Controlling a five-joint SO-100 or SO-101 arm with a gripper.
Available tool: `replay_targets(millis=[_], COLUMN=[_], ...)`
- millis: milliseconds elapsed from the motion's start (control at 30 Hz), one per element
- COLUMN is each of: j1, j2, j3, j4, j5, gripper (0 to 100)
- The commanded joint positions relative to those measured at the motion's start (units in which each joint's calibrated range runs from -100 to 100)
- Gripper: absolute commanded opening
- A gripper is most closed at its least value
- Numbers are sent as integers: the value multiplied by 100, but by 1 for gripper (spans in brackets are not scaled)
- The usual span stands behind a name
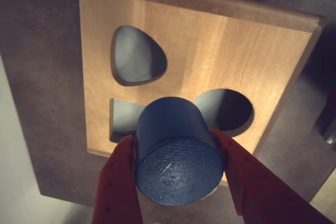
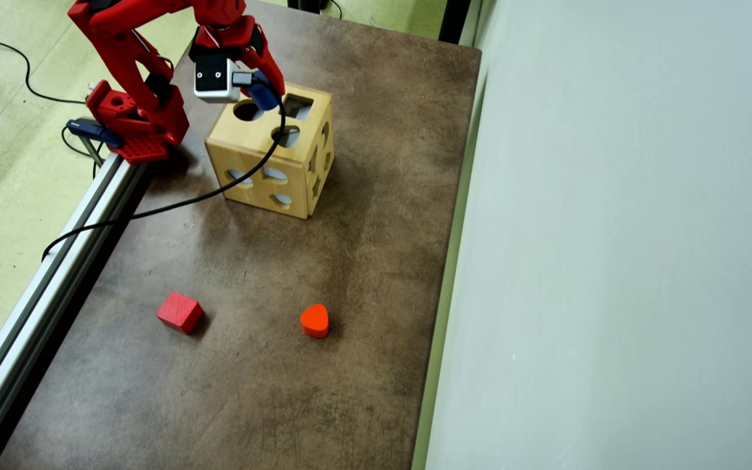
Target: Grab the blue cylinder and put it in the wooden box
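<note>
In the wrist view, the red two-finger gripper (image 1: 177,169) was clamped on the small solid blue cylinder (image 1: 177,156), one red finger (image 1: 121,182) pressed to each side of its round wall. The cylinder's flat circular end faced the camera and its long axis pointed away, toward the top face of the large light-wood box (image 1: 210,40) below. That face showed three cut-outs: a rounded, heart-like hole (image 1: 137,55) at upper left, a square hole (image 1: 122,118) partly hidden behind the cylinder, and a round hole (image 1: 227,111) just to the right of it. The cylinder hung between the square and round holes rather than squarely over either — the round one, which looked to be the matching shape, lay a little to its right, so the next move would seem to call for a small shift that way before lowering.

In the overhead view, the gripper (image 2: 265,91) hovered over the top of the wooden box (image 2: 265,176) near its far edge, the cylinder (image 2: 262,96) only partly visible beneath the white camera housing (image 2: 211,77); how high it sat above the wood was hard to judge from here. A black cable (image 2: 219,189) draped across the box's front face. The red cube (image 2: 180,312) and the orange-red heart-shaped block (image 2: 314,320) lay well apart on the brown table (image 2: 363,274) — neither stood in the way.
</note>
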Motion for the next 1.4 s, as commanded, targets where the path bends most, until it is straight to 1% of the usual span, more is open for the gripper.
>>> replay_targets(millis=[0,467,767,1233,1367], j1=[-42,-198,-206,-206,-213], j2=[-425,-1138,-1121,-1028,-671], j3=[218,1006,1408,1444,1569], j4=[65,65,57,49,49], j5=[-10,5,117,122,122], gripper=[14,14,14,14,14])
